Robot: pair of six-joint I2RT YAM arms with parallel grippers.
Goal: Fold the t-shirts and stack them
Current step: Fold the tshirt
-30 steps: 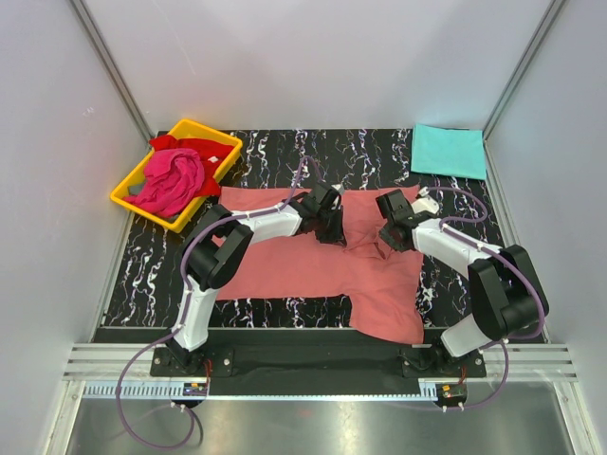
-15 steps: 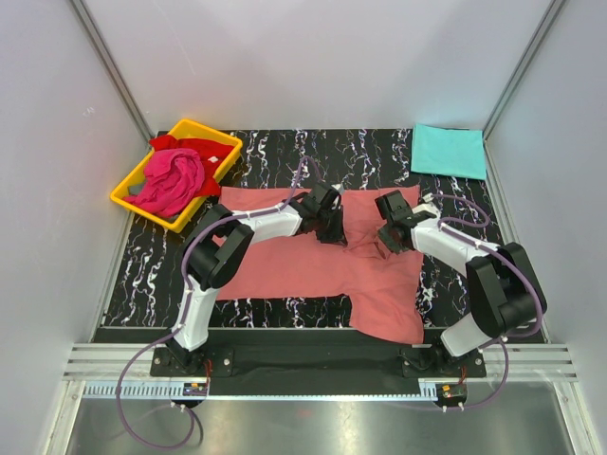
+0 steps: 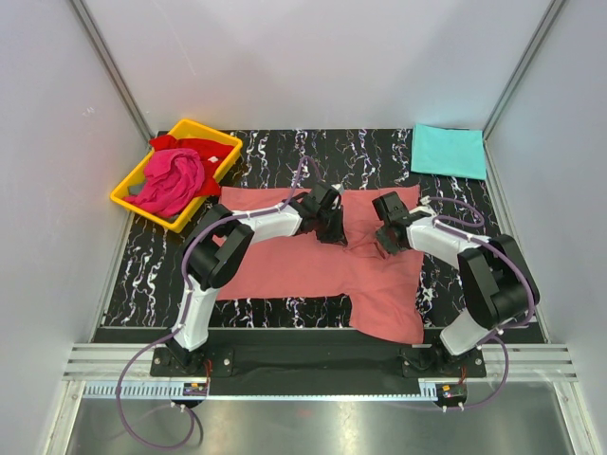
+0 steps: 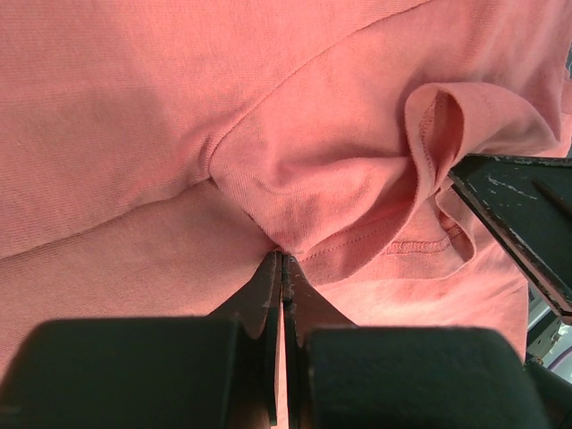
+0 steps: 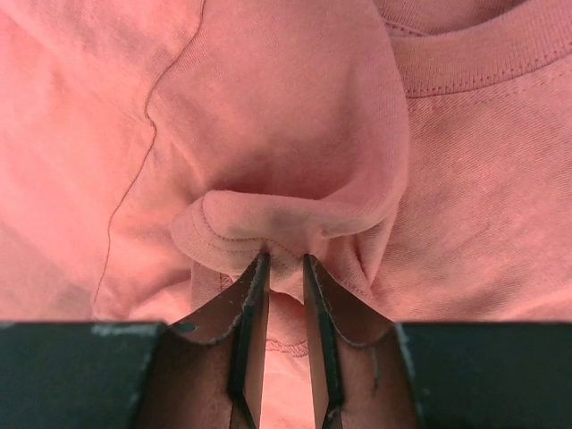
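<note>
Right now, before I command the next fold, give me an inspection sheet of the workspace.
Surface: black marbled table, mostly covered in the middle by cloth.
Job's things: salmon-pink t-shirt spread across the centre, bunched where the arms hold it; turquoise t-shirt folded at the far right corner; magenta t-shirt and red t-shirt crumpled in the yellow tray at far left.
Clutter: nothing seen.
Grippers: left jaws pinched shut on a fold of the salmon-pink t-shirt; right jaws narrowly apart with a fold of it between them.
Cables: purple cables loop at both bases and arc over the forearms.
Surroundings: white walls on three sides.
</note>
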